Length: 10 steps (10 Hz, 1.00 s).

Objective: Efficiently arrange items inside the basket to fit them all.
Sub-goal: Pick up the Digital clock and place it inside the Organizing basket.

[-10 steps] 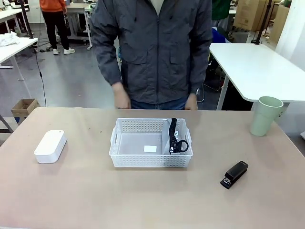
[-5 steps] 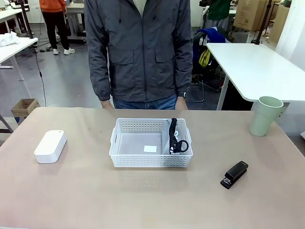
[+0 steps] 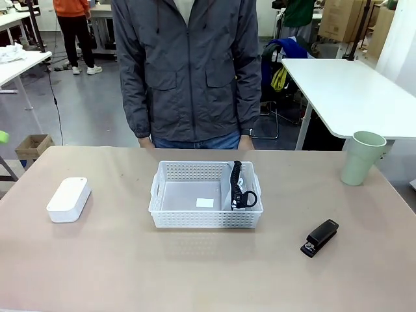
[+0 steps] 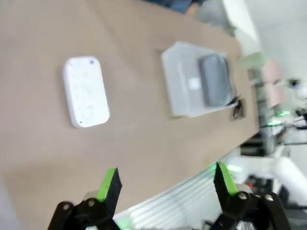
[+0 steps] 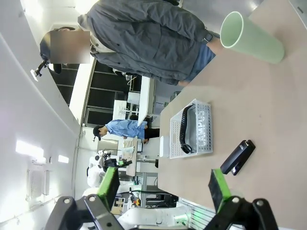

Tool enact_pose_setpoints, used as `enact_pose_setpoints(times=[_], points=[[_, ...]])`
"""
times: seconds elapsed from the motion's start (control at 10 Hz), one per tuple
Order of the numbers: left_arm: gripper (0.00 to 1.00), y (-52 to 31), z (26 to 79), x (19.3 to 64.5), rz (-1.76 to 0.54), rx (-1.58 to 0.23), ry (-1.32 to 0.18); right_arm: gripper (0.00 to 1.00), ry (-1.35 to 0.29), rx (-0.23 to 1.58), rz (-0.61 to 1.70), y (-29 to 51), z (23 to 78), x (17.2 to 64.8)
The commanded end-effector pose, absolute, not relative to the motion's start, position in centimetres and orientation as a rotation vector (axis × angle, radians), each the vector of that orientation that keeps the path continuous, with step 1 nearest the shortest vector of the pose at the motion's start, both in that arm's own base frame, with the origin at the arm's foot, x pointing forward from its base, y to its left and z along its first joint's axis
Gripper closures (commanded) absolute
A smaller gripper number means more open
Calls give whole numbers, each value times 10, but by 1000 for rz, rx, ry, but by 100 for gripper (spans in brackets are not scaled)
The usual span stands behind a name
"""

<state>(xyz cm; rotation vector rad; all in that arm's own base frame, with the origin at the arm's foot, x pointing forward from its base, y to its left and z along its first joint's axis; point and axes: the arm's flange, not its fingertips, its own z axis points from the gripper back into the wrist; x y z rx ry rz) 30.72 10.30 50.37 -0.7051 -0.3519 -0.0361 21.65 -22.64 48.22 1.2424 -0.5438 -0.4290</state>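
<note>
Front view: the basket [image 3: 205, 219] sits mid-worktop [image 3: 195, 273], with the pouch [image 3: 234, 192] standing inside at its right end. The white box [image 3: 68, 199] lies well left, the stapler [image 3: 320, 237] near right and the cup [image 3: 362, 158] far right, all outside the basket. The left tool [image 4: 166, 171] has its fingers spread apart, and the right tool [image 5: 163, 175] gapes wide too.

Count: 1 basket [image 3: 195, 219], 1 grey pouch [image 4: 214, 85] inside it, 1 white box [image 3: 68, 199] left of the basket, 1 black stapler [image 3: 320, 238] right of it and nearer the robot, 1 pale-green cup [image 3: 362, 158] further right, 1 person [image 3: 188, 71] behind it.
</note>
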Motion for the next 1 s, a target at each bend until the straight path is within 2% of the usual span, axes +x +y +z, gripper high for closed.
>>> enact_pose_setpoints(times=[0.0,0.5,0.6,0.7,0.9], points=[[0,75,480,328,-106,-495,-244,0,-574,1259,-412,-227,484,217],[0,2,438,359,-220,-86,-338,0,-574,1259,-412,-227,484,217],[0,-3,430,370,-158,6,-406,0,-574,1259,-412,-227,484,217],[0,8,467,373,-233,-175,-333,0,-574,1259,-412,-227,484,217],[0,8,467,373,-233,-175,-333,0,-574,1259,-412,-227,484,217]])
